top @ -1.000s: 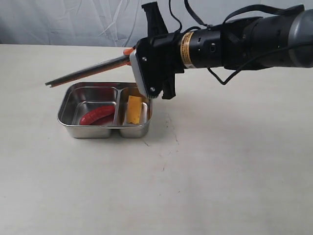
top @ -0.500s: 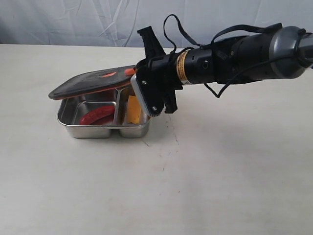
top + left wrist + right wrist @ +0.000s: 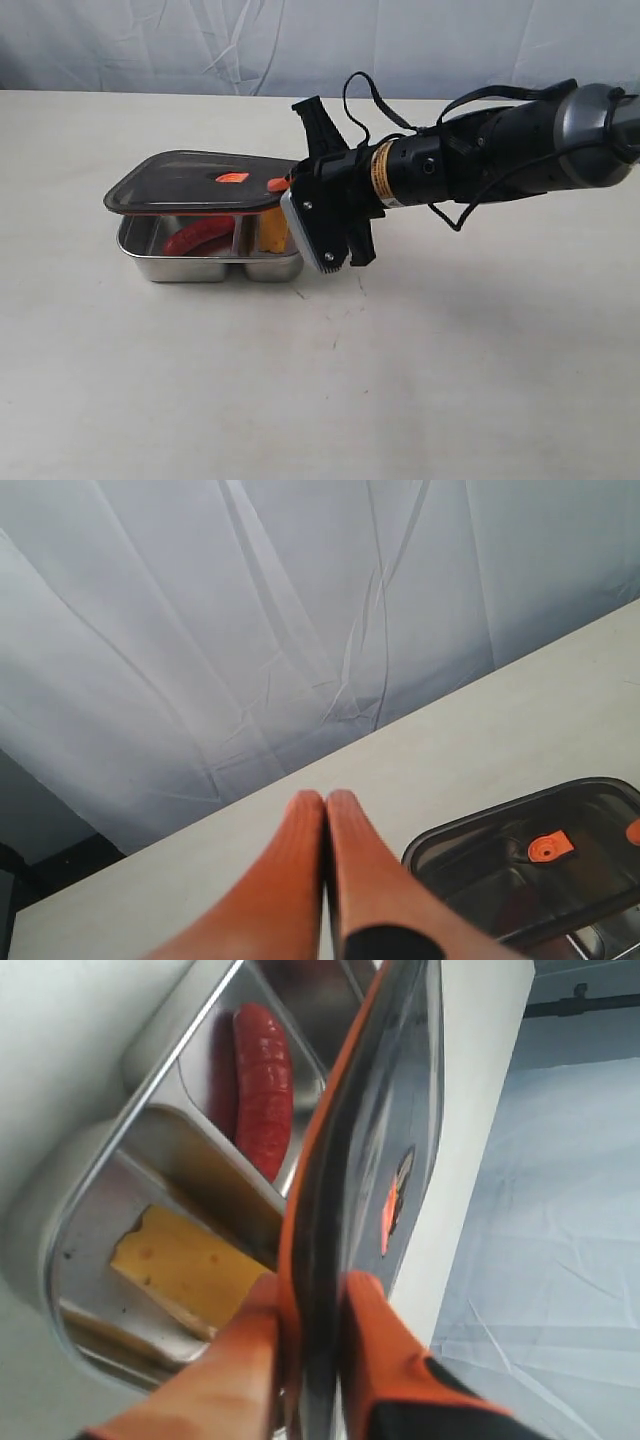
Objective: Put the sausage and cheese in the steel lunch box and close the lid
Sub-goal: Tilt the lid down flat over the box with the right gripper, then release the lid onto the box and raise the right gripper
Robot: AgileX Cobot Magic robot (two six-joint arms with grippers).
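Note:
The steel lunch box stands on the table left of centre. The red sausage lies in its larger compartment and the yellow cheese in the smaller one. Just above the box, almost level, is the dark lid with its orange valve tab; a gap under it shows the food. My right gripper is shut on the lid's right edge. In the right wrist view the fingers clamp the lid above the sausage and cheese. My left gripper is shut, empty, away from the lid.
The pale table spreads around the box, with a white cloth backdrop behind it. The right arm reaches in from the right above the tabletop.
The right gripper has come down and turned the lid from a steep tilt to nearly level, low over the box. The left gripper has stayed shut.

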